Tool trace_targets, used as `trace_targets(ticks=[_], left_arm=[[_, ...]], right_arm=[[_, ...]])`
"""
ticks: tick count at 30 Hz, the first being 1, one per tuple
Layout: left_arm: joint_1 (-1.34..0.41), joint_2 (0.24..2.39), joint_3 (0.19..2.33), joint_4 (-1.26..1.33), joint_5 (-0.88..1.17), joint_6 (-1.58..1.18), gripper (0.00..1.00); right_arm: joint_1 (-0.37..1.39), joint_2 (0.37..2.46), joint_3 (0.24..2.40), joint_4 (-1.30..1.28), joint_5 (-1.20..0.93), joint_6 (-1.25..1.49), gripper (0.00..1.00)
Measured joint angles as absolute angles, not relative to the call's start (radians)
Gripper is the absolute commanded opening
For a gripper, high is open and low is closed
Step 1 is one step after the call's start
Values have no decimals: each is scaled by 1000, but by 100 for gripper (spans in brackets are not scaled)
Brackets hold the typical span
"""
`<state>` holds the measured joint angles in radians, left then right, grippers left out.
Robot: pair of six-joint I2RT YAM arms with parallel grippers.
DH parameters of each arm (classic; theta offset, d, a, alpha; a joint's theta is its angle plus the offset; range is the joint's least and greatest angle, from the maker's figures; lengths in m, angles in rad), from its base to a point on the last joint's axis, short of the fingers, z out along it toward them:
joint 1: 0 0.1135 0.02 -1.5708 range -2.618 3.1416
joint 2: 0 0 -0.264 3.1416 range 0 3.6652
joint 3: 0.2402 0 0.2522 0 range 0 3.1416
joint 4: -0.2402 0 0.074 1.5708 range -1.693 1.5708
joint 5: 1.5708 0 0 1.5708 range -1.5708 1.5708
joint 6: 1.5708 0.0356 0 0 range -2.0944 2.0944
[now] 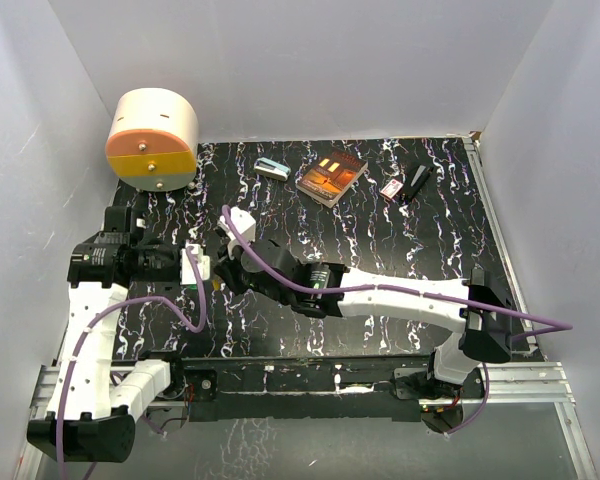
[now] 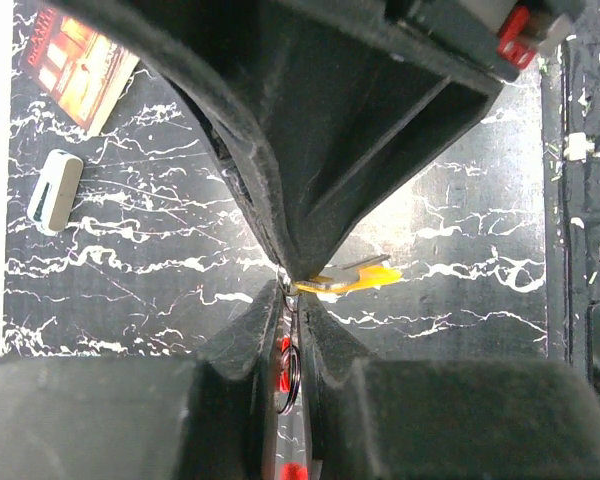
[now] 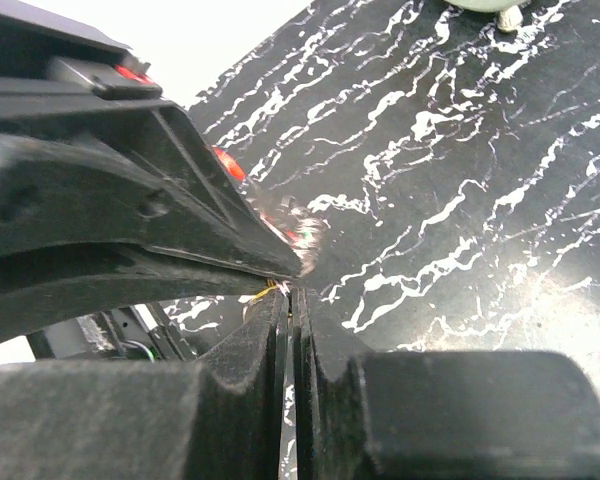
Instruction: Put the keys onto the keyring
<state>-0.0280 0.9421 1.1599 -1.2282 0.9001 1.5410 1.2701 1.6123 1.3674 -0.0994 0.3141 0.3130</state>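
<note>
My left gripper [image 2: 292, 290] is shut on the metal keyring [image 2: 292, 372], which stands edge-on between its fingers, with red key heads [image 2: 283, 345] beside the ring. My right gripper [image 3: 292, 292] is shut on a yellow-headed key [image 2: 365, 277] and holds it tip to tip against the left fingertips. In the top view both grippers meet above the table's left side, the left gripper [image 1: 200, 266] and the right gripper [image 1: 227, 262]. The key's blade is hidden between the right fingers. I cannot tell whether it is on the ring.
A book [image 1: 330, 177], a teal-and-white box [image 1: 271, 168], a red-and-white box [image 1: 391, 188] and a black object [image 1: 417, 181] lie along the back of the table. A cream and orange drum [image 1: 152, 140] stands at the back left. White walls enclose the table.
</note>
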Motion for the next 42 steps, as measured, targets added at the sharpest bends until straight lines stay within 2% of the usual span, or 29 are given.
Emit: trace_targets(ticks=[17, 29, 30, 33, 35, 42], left_arm=[[-44, 893, 1168, -1214, 1015, 1470, 0], [-44, 885, 976, -913, 1003, 1165, 0], [-44, 886, 965, -880, 1008, 1136, 3], [-44, 896, 927, -797, 1038, 1068, 28], [-49, 913, 893, -733, 1066, 1010, 39], [-131, 975, 817, -553, 1095, 847, 48]], right_arm=[[1243, 1647, 1362, -239, 448, 323, 8], [1193, 1521, 1235, -261, 477, 323, 8], [1190, 1508, 1231, -260, 472, 319, 8], [1188, 1471, 1215, -251, 448, 305, 8], [1185, 1452, 1200, -244, 428, 292, 8], [1178, 1443, 1181, -239, 360, 261, 8]])
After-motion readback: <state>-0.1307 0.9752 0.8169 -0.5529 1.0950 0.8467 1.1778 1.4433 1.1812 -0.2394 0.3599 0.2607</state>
